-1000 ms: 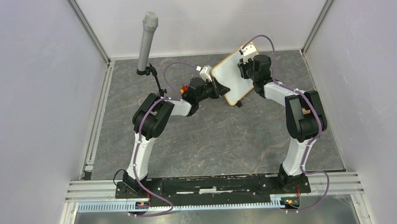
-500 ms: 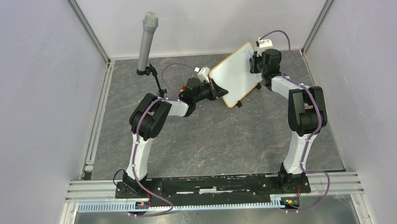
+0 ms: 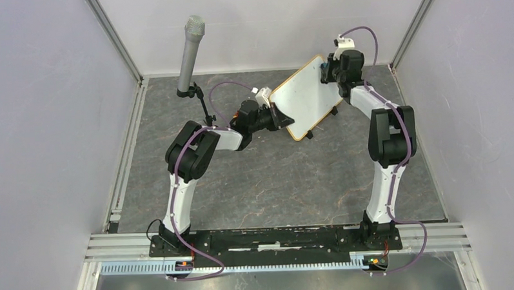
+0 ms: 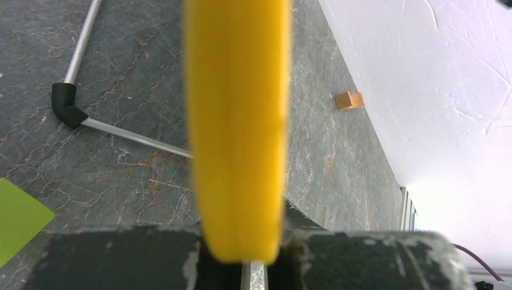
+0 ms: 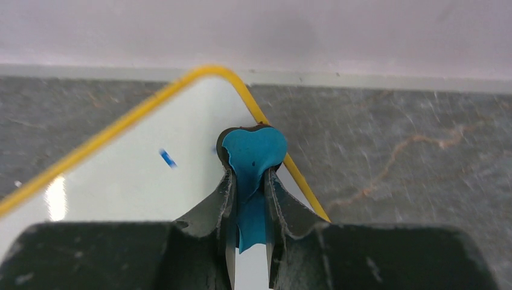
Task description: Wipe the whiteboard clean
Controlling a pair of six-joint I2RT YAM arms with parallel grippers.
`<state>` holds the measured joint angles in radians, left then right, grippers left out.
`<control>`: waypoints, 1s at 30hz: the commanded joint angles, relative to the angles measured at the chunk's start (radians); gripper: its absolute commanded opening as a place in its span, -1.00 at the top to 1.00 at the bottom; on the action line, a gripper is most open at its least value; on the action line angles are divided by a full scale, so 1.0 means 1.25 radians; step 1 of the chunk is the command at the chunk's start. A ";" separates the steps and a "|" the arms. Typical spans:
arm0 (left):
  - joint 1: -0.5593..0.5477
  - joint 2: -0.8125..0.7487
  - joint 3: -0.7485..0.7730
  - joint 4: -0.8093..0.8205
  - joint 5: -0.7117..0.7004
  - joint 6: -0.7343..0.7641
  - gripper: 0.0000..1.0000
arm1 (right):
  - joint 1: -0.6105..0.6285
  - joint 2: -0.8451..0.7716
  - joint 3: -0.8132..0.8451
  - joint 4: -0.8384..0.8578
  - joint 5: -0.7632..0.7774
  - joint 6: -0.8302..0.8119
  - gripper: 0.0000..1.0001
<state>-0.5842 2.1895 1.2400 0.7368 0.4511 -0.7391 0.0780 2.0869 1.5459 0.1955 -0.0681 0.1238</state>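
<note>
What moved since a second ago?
The right fingers, pinching a blue cloth, slid across the whiteboard to its far corner. The left fingers kept holding the board's near edge, and the microphone stayed put.

My small rectangular white board [image 5: 139, 187] has a yellow-tan frame and one short blue stroke [image 5: 168, 158]. My right claw's [image 5: 249, 178] black fingers [image 5: 220, 193] pinch a soft teal-blue pad [image 5: 252, 151]. The dark grey stone-patterned tabletop [image 5: 392, 151] carries rusty-brown veins.

Microphone [image 3: 190, 54] left rear, whiteboard [image 3: 304, 95] centre rear; front table [image 3: 275, 183] open
</note>
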 commanded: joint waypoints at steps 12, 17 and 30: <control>-0.010 -0.016 0.014 -0.122 0.072 0.066 0.95 | 0.016 0.068 0.113 -0.100 0.076 0.074 0.85; -0.010 -0.017 0.015 -0.127 0.072 0.070 0.95 | 0.001 0.043 0.048 -0.111 0.094 0.070 0.85; -0.010 -0.013 0.031 -0.148 0.089 0.089 0.95 | 0.039 0.036 0.088 -0.056 -0.027 -0.014 0.85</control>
<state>-0.5800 2.1849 1.2671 0.6640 0.4923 -0.7101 0.0765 2.1368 1.6146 0.1333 0.0067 0.1669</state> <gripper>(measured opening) 0.131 0.227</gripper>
